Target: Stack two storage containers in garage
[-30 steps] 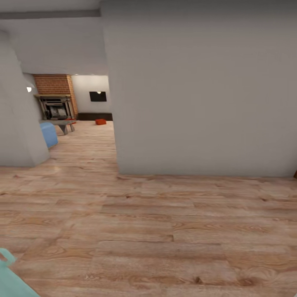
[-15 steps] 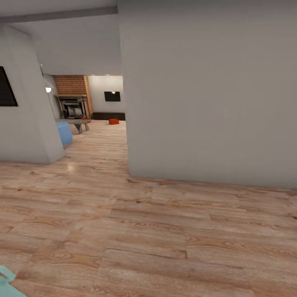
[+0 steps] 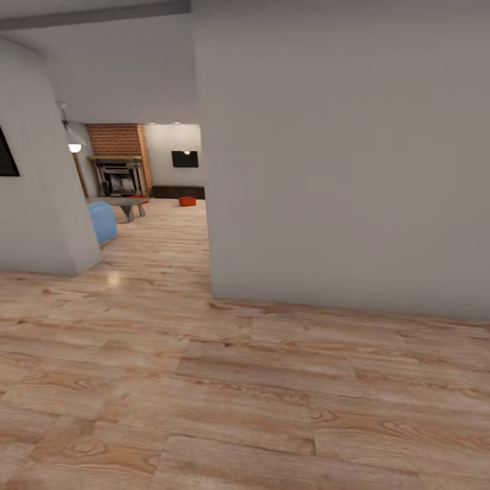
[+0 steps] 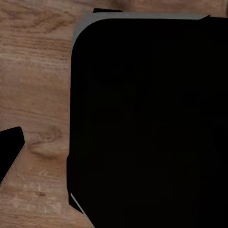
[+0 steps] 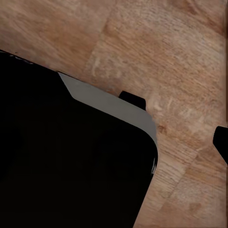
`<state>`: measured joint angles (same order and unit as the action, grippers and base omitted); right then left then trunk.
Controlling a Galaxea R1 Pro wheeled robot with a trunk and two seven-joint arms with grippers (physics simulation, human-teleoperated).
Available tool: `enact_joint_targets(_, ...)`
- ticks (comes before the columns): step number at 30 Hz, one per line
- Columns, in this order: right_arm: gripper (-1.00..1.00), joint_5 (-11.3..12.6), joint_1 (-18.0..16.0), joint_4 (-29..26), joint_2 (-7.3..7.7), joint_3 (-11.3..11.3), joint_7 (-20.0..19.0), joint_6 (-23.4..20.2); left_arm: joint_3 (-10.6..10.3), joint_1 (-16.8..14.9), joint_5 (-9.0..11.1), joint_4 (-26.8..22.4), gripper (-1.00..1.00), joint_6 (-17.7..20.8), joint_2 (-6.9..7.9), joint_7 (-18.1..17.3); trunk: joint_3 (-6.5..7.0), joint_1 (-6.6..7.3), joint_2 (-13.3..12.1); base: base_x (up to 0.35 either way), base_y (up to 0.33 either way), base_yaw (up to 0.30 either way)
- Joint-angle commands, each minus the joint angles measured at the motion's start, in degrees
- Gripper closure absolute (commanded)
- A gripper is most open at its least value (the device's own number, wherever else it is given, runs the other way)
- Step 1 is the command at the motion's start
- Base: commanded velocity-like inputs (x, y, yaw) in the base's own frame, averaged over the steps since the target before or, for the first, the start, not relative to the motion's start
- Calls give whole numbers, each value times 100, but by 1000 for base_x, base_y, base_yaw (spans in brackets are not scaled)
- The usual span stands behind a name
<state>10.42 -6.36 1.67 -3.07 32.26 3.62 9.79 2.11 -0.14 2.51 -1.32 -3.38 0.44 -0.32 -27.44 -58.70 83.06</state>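
Ahead, a light wood plank floor [image 3: 224, 381] runs from the head camera toward a grey wall block [image 3: 340, 156] that occupies the view from 12 to 3 o'clock. At 10 o'clock a second grey wall [image 3: 37, 197] narrows the passage; a dark panel [image 3: 5, 155] hangs at its edge. Between the two walls, toward 11 o'clock, the living room opens far off — red brick fireplace [image 3: 119, 160], wall-mounted black TV [image 3: 184, 159], long dark low cabinet [image 3: 178, 192] under it. One orange-red storage container [image 3: 187, 201] sits on the planks before that cabinet, small with distance; a second orange-red patch [image 3: 141, 197] lies by a grey low table [image 3: 126, 203], too small to tell apart clearly. A blue seat [image 3: 102, 221] stands nearer, beside the left-hand wall.

Both wrist views look down on wood planks, with a black rounded robot body [image 4: 152, 123] across much of each. Neither pincer's fingers can be read — whether apart or together cannot be told.
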Motion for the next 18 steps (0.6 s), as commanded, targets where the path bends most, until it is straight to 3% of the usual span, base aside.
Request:
enact_joint_targets(1,-100,61,-6,18,-4,49,11,32,17,-2,27,1,-100,-14,0,-3,-5,-3,2,322,0,0)
enact_joint_targets(18,-100,92,-6,18,-9,50,16,32,17,-3,21,1,-100,-14,9,-3,-5,-3,2,322,0,2)
